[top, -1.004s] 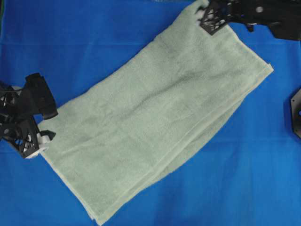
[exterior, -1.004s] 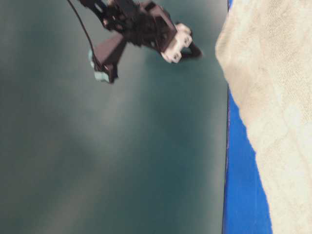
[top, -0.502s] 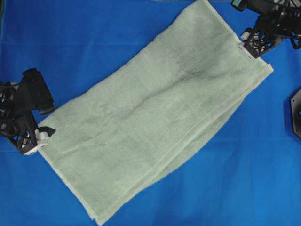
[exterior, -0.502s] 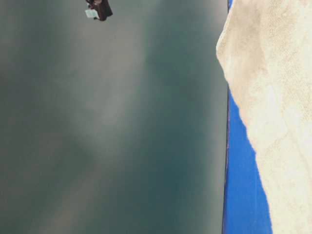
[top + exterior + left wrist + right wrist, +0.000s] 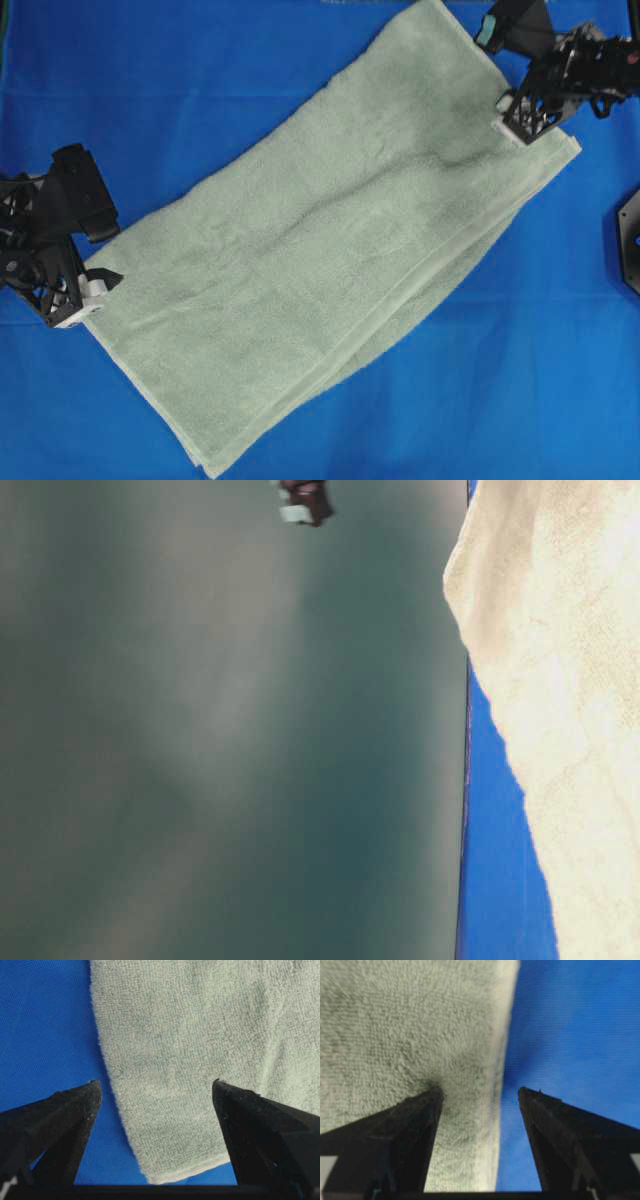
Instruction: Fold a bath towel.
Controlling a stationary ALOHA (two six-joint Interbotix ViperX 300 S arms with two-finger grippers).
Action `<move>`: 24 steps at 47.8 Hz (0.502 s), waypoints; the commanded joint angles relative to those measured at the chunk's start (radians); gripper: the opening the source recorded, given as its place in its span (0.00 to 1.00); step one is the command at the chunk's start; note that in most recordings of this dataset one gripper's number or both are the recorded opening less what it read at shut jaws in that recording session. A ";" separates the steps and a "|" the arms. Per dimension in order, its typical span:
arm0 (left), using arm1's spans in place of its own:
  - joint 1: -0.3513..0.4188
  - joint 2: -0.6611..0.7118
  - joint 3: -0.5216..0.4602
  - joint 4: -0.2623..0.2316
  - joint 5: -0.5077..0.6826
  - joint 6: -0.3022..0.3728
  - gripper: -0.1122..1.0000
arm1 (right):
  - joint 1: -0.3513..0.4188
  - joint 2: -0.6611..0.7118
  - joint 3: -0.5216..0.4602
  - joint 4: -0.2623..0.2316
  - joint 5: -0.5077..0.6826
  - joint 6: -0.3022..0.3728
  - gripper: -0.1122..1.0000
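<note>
The bath towel (image 5: 330,250), pale sage green and folded in half lengthwise, lies flat and slants from lower left to upper right. My left gripper (image 5: 112,256) hovers open at its left corner. In the left wrist view that corner (image 5: 200,1035) lies between the spread fingers of the left gripper (image 5: 156,1087), untouched. My right gripper (image 5: 512,118) is open over the towel's upper right short edge. In the right wrist view the right gripper (image 5: 480,1092) straddles the hem: one finger is over the towel (image 5: 395,1025), the other over blue cloth. The table-level view shows the towel's edge (image 5: 560,680).
Bright blue cloth (image 5: 200,80) covers the table all round the towel. A black fixture (image 5: 628,240) sits at the right edge. At table level, a bit of the right arm (image 5: 305,500) shows at the top against a dim green background.
The right gripper left the towel's far top corner and moved along the short edge toward the right corner, then back slightly inward. The left gripper barely shifted.
</note>
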 commanded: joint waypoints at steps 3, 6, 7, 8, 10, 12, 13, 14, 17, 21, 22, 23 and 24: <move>0.003 -0.003 -0.014 0.005 -0.005 0.000 0.87 | -0.031 0.028 0.015 0.003 -0.061 -0.002 0.67; 0.003 -0.003 -0.014 0.005 -0.005 0.000 0.87 | -0.040 0.035 0.032 0.005 -0.081 0.000 0.67; 0.003 -0.003 -0.014 0.003 -0.005 0.000 0.87 | -0.040 0.037 0.037 0.005 -0.086 0.000 0.67; 0.002 -0.003 -0.014 0.005 -0.005 0.000 0.87 | -0.041 0.037 0.041 0.006 -0.091 0.000 0.67; 0.003 -0.003 -0.015 0.003 -0.005 -0.002 0.87 | -0.044 0.037 0.052 0.011 -0.100 0.000 0.67; 0.003 -0.003 -0.017 0.005 -0.005 0.000 0.87 | -0.048 0.037 0.064 0.017 -0.110 0.000 0.67; 0.003 -0.003 -0.015 0.005 -0.005 0.000 0.87 | -0.049 0.037 0.071 0.021 -0.117 0.000 0.67; 0.003 -0.003 -0.015 0.005 -0.005 0.000 0.87 | -0.051 0.037 0.075 0.026 -0.121 0.002 0.66; 0.003 -0.003 -0.015 0.003 -0.005 0.000 0.87 | -0.051 0.035 0.092 0.041 -0.141 0.002 0.64; 0.003 -0.003 -0.017 0.005 -0.005 0.000 0.87 | -0.051 0.035 0.110 0.061 -0.153 0.002 0.53; 0.003 -0.003 -0.015 0.005 -0.005 0.000 0.87 | -0.051 0.035 0.112 0.064 -0.158 0.002 0.48; 0.003 -0.003 -0.015 0.005 -0.005 0.000 0.87 | -0.051 0.034 0.115 0.067 -0.160 0.002 0.43; 0.003 -0.003 -0.015 0.005 -0.005 0.000 0.87 | -0.051 0.032 0.117 0.071 -0.160 0.002 0.38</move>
